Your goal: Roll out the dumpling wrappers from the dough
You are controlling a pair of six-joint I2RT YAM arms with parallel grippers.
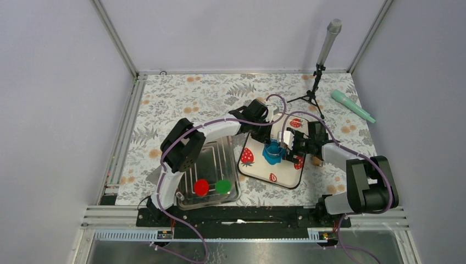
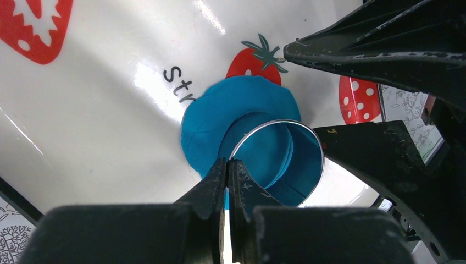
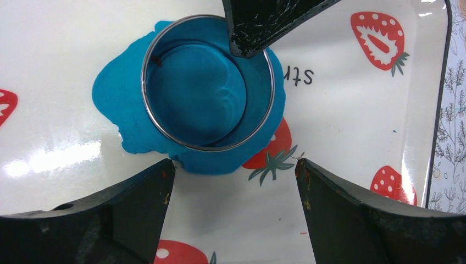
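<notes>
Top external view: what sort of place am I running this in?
Likely a lab recording cell staged as a kitchen: bare grey walls with aluminium frame posts, a floral tablecloth, a microphone on a tripod. The left gripper pinches a ring cutter on the dough.

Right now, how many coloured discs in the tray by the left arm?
2: a red disc and a green disc, side by side at the near end of the metal tray. The left arm overhangs that tray, so more may be hidden.
</notes>
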